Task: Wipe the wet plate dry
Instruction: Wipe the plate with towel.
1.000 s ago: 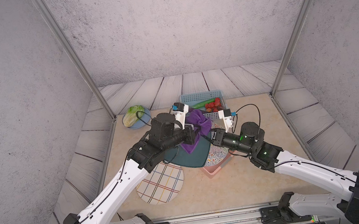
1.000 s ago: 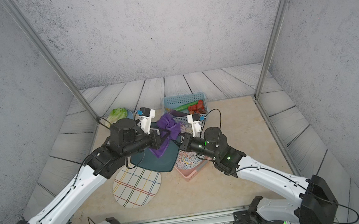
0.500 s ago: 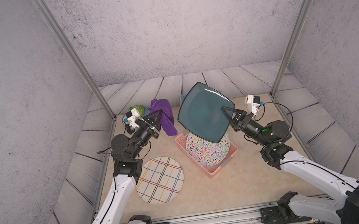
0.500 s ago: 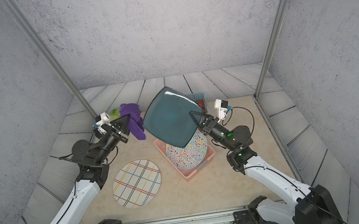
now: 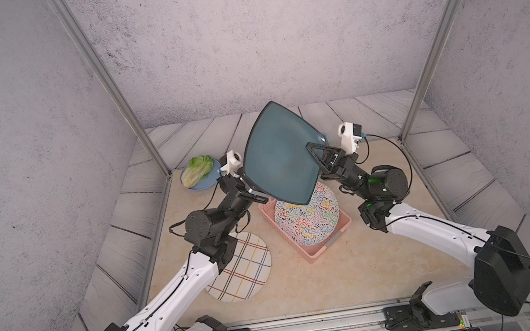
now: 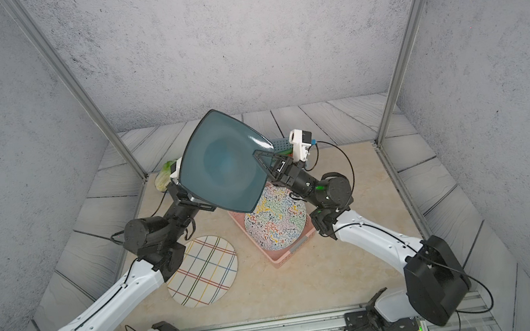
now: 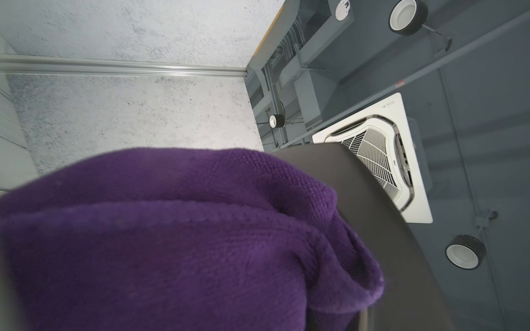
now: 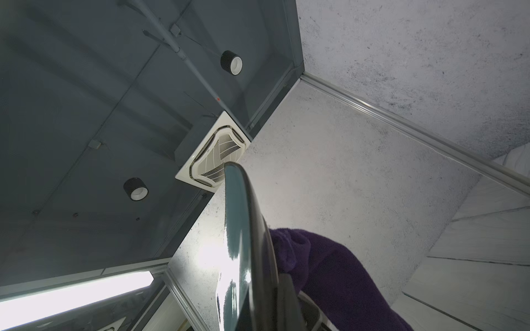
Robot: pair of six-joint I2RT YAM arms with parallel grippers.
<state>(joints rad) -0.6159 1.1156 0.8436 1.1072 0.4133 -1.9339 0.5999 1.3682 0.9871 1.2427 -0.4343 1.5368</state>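
The wet plate (image 5: 277,161) (image 6: 225,165), dark teal and squarish, is held tilted high above the table. My right gripper (image 5: 316,154) (image 6: 264,161) is shut on its right corner. In the right wrist view the plate (image 8: 243,243) runs edge-on away from the jaws. My left gripper (image 5: 246,187) (image 6: 190,198) reaches behind the plate's lower left edge, shut on a purple cloth (image 7: 172,243). That cloth (image 8: 329,272) lies against the plate's dark underside (image 7: 372,215). Both top views hide the cloth behind the plate, and the cloth covers the left fingers.
Below the raised plate, a pink basket (image 5: 308,255) holds a squiggle-patterned plate (image 5: 306,217). A plaid plate (image 5: 243,271) lies under the left arm. A blue dish with lettuce (image 5: 197,170) sits at the back left. A blue basket (image 6: 280,143) peeks out behind the right gripper.
The plate went from low over the table to high and tilted. The left gripper swung out left with the cloth, then came back behind the plate's underside.
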